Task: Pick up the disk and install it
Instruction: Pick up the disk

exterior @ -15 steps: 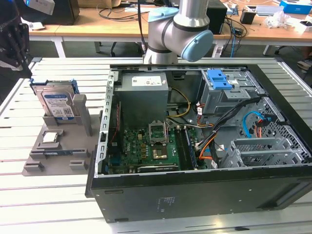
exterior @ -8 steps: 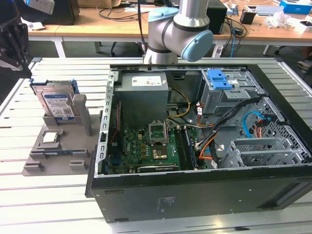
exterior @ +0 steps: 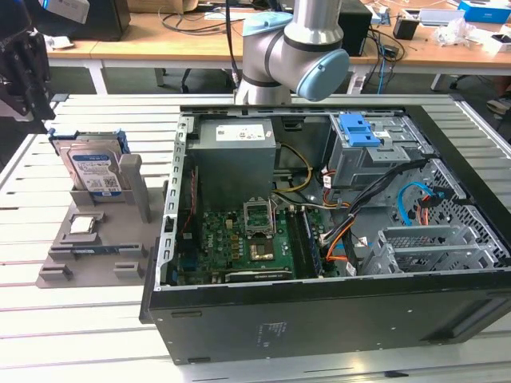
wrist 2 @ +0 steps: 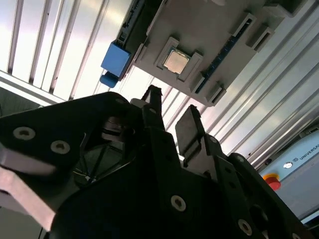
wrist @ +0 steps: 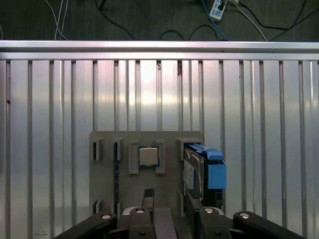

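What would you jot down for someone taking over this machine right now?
Hand: open and empty, above the grey holder, touching nothing.
Disk: standing on edge in the holder, at the exterior view's left of the open computer case. The small chip lies flat in the same holder.
Done: nothing shows yet; the disk is not picked up.
Left: the whole job, both pick-up and install.
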### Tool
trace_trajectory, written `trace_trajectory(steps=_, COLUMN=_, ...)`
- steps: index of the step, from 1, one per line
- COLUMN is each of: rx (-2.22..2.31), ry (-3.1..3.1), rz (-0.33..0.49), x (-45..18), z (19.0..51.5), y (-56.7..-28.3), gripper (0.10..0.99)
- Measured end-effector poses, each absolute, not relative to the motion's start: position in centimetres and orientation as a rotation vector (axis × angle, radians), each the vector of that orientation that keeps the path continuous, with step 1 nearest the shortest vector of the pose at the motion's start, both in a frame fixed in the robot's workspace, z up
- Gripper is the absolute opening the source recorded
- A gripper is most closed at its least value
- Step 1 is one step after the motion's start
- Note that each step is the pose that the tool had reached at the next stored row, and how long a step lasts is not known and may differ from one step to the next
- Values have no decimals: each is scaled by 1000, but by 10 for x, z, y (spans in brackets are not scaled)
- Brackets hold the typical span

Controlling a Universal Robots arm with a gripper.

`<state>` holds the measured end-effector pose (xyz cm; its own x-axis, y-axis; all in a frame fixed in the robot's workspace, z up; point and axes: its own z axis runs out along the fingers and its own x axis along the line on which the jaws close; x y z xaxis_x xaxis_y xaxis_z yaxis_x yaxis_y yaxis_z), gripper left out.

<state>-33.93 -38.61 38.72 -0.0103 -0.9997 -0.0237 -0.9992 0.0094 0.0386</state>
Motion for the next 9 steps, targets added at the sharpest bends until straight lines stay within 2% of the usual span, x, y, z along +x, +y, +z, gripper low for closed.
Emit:
trace_trajectory(steps=1, rx=2203, ry=-2224, rz=-69, x=-339, z=387, y=-386, gripper=416)
trace_trajectory(steps=2, rx=2203, ry=-2224, rz=-69, x=-339, z=387, y=-386, gripper=478)
trace_trajectory(steps=3, rx=2203, ry=-2224, rz=-69, x=-339, z=387, y=-386, gripper=478)
trace_trajectory(steps=4, rx=2203, ry=-2224, rz=-69, x=-339, z=387, y=-386, gripper=541)
trace_trajectory(steps=8, rx=2203, ry=-2224, rz=-69, x=-339, z=387, y=-384, gripper=541)
trace_trajectory(steps=9, rx=2203, ry=-2223, rz=-68, x=-339, z=387, y=-374, gripper=541)
